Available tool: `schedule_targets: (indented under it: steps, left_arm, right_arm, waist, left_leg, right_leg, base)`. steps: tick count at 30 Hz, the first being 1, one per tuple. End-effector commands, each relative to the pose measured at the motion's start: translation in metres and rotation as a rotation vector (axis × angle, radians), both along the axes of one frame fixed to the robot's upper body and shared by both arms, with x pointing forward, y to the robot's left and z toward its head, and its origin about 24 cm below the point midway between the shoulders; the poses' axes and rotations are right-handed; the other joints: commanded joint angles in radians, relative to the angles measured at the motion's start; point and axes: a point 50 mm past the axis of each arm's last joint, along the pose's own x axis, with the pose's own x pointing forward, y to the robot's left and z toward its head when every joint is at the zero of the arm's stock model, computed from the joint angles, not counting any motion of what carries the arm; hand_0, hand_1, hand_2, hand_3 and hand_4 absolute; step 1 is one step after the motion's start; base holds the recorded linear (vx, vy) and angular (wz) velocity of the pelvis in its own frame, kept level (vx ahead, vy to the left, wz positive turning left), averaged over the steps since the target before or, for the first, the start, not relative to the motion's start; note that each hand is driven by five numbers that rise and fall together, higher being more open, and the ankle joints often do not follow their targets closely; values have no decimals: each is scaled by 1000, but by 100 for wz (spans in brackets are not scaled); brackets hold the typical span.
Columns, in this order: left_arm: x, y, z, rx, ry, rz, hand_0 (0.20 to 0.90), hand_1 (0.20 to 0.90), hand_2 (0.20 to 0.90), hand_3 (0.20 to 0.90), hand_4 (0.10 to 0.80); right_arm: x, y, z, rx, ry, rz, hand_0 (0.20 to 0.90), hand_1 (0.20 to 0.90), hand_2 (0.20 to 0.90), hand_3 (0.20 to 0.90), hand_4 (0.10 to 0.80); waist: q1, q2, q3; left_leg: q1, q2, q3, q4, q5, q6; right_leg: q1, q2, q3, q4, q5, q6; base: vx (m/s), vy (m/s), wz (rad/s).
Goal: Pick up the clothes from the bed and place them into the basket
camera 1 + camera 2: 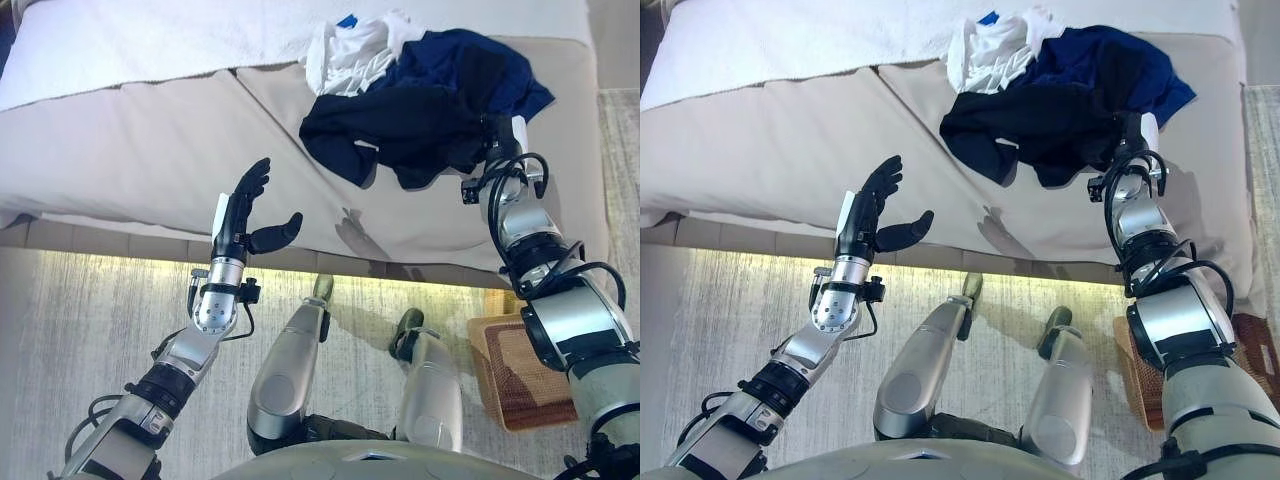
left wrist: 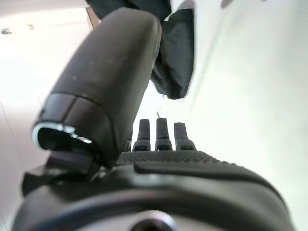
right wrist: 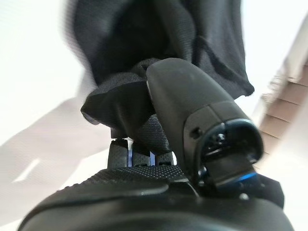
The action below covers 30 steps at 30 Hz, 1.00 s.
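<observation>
A heap of clothes [image 1: 420, 110] lies on the beige bed [image 1: 130, 140] at the far right: a black garment [image 1: 400, 130] in front, a blue one [image 1: 505, 75] behind it and a white one [image 1: 350, 50] at the back left. My right hand [image 1: 503, 135] reaches into the black garment's right edge. In the right wrist view the black cloth [image 3: 144, 57] drapes over the hand [image 3: 192, 110] past its thumb. My left hand [image 1: 243, 215] hovers open above the bed's front edge, left of the heap, holding nothing; its own view shows the hand [image 2: 115, 77] with the garment's hem [image 2: 173, 57] beyond.
A woven brown basket [image 1: 515, 375] stands on the pale rug at the lower right, beside my right arm. A white blanket [image 1: 150, 40] covers the back of the bed. A lit strip runs under the bed's front edge [image 1: 100, 262].
</observation>
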Motion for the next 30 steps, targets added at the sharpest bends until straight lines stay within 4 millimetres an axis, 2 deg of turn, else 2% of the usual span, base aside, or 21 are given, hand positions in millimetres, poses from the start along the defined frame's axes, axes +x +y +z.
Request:
schedule_targets:
  steps: [1,4,12,20,30]
  left_arm:
    - [0,9,7,47,-21,2,900,900,900,900,800]
    - [-4,19,-14,66,116,23,900,900,900,900,800]
    - [-15,32,-35,77,188,66,900,900,900,900,800]
    - [-14,41,-39,82,189,108,900,900,900,900,800]
    - [-14,43,-43,120,200,92,900,900,900,900,800]
  right_arm:
    - [-6,-4,73,-68,-257,74,300,300,300,200,100]
    - [-14,-13,90,-81,-293,82,300,300,300,200,100]
    - [-32,-36,123,-153,-360,40,300,300,300,200,100]
    - [-49,-51,147,-169,-431,5,300,300,300,200,100]
    - [-72,-65,183,-132,-552,-25,300,300,300,200,100]
  waist:
    - [-31,-79,-174]
    - [-51,-104,-253]
    - [-98,-124,-376]
    - [-135,-138,-430]
    - [-185,-153,-450]
  left_leg:
    - [78,30,51,51,-129,0]
    - [186,47,65,-34,-122,-9]
    - [318,57,89,-215,-63,-24]
    - [380,62,114,-344,-29,-28]
    - [415,65,151,-412,-17,-28]
  right_leg:
    - [144,38,-47,-84,18,-32]
    - [252,55,-38,-191,30,-17]
    - [345,90,1,-339,91,13]
    - [376,106,30,-433,137,39]
    - [380,125,73,-494,171,55]
  base:
    - [139,-27,-15]
    - [169,-21,-13]
    - [76,5,-4]
    - [1,-16,-12]
    - [-8,-13,-12]
